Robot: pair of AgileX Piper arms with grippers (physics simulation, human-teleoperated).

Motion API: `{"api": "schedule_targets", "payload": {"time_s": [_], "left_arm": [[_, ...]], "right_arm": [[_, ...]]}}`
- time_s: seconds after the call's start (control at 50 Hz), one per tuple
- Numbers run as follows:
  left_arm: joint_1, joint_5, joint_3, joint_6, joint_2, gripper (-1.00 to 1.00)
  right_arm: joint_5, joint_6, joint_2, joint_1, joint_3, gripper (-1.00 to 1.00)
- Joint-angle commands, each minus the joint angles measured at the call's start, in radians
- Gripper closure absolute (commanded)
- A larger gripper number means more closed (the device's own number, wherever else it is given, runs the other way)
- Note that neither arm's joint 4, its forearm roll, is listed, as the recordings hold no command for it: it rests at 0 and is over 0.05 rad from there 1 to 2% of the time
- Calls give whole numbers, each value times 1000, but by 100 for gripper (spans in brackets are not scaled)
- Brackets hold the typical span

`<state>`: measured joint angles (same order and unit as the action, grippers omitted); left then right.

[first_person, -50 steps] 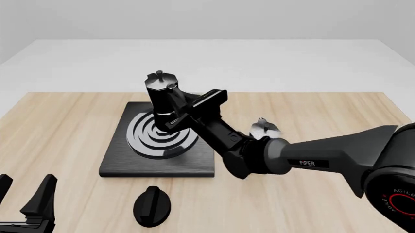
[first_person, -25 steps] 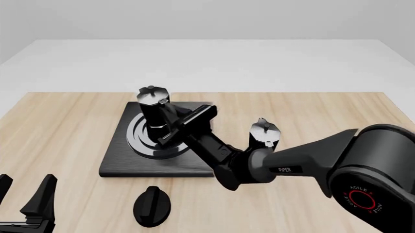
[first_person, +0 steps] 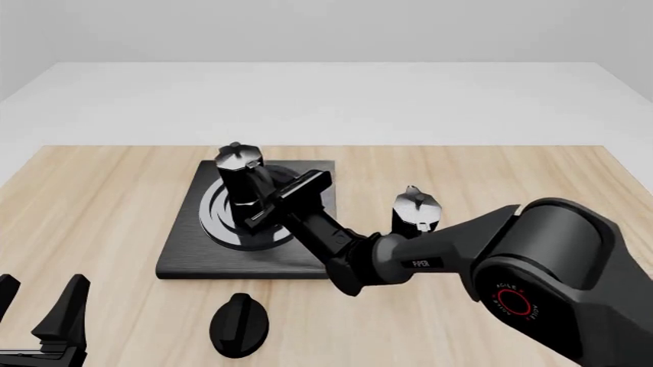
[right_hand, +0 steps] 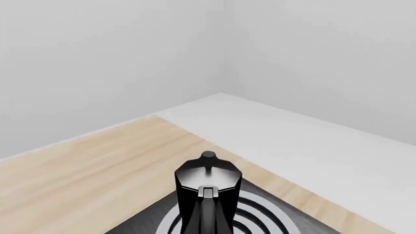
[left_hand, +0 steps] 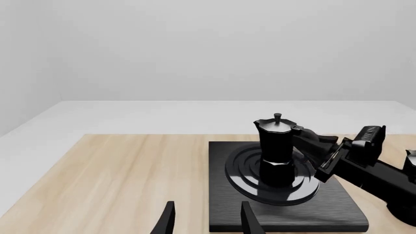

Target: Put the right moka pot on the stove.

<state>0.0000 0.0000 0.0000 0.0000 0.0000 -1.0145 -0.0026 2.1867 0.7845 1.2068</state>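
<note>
- Left gripper sat at 7 o'clock of the table, near edge, well apart from the stove; fingers apart, holding nothing. No hazard from it unless it were driven across toward the slab.
- Round black knob lay on the wood just off the stove's near edge, at 6 o'clock of the slab. A low retreat of the right arm could sweep it.
- Stove lay left of table centre. The right moka pot stood upright on the burner rings, base apparently seated, a little toward 12 o'clock of ring centre.
- Right gripper was at the pot's handle side, at 4 o'clock of the pot. Cannot tell whether the jaws were clamped on the handle or already parted; the wrist view showed only the handle dead ahead.
- Judged risks: pulling back before the jaws fully cleared would drag or tip the pot; a tall narrow body tips easily from a sideways tug at the handle.
- Second moka pot stood at 3 o'clock of the stove, just beside the right forearm; an elbow swing could topple it.
</note>
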Motion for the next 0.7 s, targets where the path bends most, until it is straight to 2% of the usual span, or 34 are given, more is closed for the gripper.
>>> {"api": "schedule_targets", "payload": {"time_s": [0.02, 0.04, 0.06, 0.22, 0.38, 0.7], "left_arm": [[0, 0, 0, 0, 0, -100], [0, 0, 0, 0, 0, -100], [0, 0, 0, 0, 0, -100], [0, 0, 0, 0, 0, -100], [0, 0, 0, 0, 0, -100], [0, 0, 0, 0, 0, -100]], "right_arm": [[15, 17, 15, -30, 34, -100], [79, 16, 33, -40, 79, -100], [21, 14, 12, -27, 30, -100], [29, 4, -28, -37, -7, -100], [14, -2, -115, -37, -102, -100], [88, -23, -256, -11, -231, -100]]}}
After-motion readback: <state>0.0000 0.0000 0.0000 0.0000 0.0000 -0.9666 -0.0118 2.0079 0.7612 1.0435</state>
